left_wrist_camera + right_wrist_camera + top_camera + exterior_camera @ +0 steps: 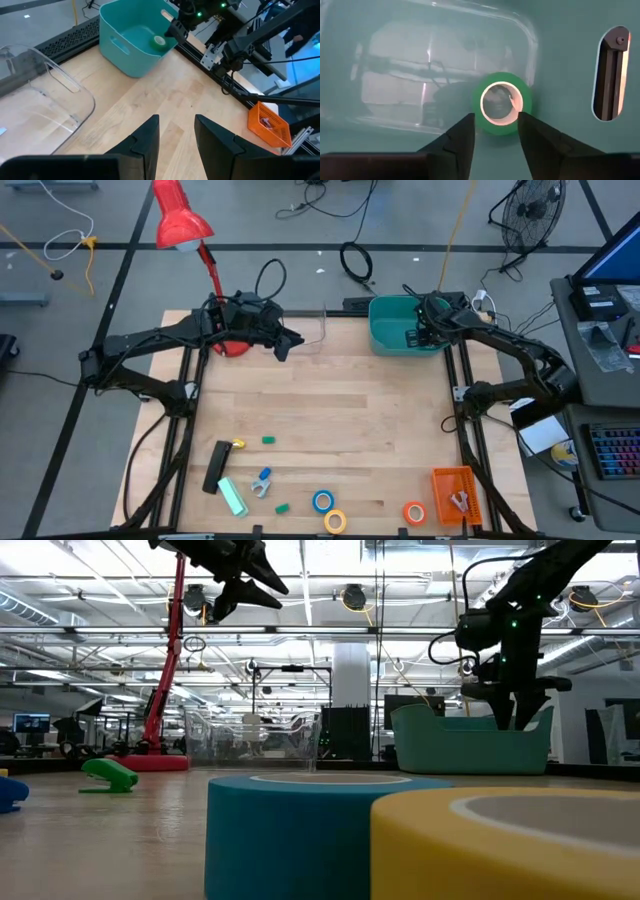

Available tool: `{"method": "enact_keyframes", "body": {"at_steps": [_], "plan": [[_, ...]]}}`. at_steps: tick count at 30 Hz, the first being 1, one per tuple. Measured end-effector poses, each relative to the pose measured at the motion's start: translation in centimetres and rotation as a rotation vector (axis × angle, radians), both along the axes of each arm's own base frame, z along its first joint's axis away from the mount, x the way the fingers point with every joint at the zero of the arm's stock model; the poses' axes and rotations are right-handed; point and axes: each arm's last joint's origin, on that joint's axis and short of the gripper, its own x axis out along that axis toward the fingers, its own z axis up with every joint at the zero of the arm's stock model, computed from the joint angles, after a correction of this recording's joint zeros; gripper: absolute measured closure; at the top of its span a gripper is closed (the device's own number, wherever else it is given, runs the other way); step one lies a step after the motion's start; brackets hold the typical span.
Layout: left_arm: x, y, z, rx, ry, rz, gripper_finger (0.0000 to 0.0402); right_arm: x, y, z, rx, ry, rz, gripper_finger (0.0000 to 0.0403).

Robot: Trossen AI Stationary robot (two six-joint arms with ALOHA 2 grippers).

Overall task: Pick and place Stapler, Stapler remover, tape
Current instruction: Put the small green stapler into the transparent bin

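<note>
The green tape roll [502, 102] lies flat on the floor of the teal bin [400, 330] at the table's far right; it also shows in the left wrist view [159, 41]. My right gripper [495, 125] is open, pointing down into the bin, its fingers just above the roll on either side. The blue [322, 501], yellow [335, 521] and orange [414, 512] tape rolls lie flat near the table's near edge. A black stapler [215, 467], a pale green stapler [233, 496] and a blue stapler remover [262, 482] lie at the near left. My left gripper [290, 342] is partly closed and empty, high over the far left.
A clear plastic container [40, 100] stands at the far edge beside my left gripper. A red lamp [180, 220] has its base [232, 345] at the far left. An orange basket [452, 495] sits at the near right corner. Small green pieces [268, 440] lie on the wood.
</note>
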Motion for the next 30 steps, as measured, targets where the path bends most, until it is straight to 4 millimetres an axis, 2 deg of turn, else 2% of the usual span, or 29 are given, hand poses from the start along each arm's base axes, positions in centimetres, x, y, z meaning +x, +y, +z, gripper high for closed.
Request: {"method": "enact_keyframes", "body": {"at_steps": [3, 6, 11, 15, 17, 22, 30], "plan": [[0.0, 0.0, 0.0, 0.001, 0.000, 0.003, 0.0277, 0.0, 0.0, 0.5, -0.036, -0.038, 0.002, 0.0247], [0.0, 0.0, 0.0, 0.004, 0.000, 0.007, 0.0277, 0.3, 0.0, 1.7, -0.096, -0.153, 0.026, 0.0246], [0.2, 0.1, 0.3, 0.021, -0.032, 0.012, 0.0277, 0.9, 0.0, 5.8, -0.249, -0.466, 0.098, 0.0256], [0.4, 0.0, 0.7, 0.018, -0.084, -0.024, 0.0277, 1.1, 1.0, 9.0, -0.322, -0.759, 0.179, 0.0267], [0.4, -0.2, 0.8, 0.003, -0.096, -0.064, 0.0277, 1.3, 1.9, 10.4, -0.340, -0.892, 0.236, 0.0270], [0.7, -1.5, 0.7, -0.019, -0.098, -0.209, 0.0277, 1.8, 4.9, 12.6, -0.320, -1.074, 0.417, 0.0277], [1.5, -5.6, 0.6, -0.062, -0.090, -0.425, 0.0277, 3.2, 10.4, 13.9, -0.180, -1.202, 0.696, 0.0283]]}}
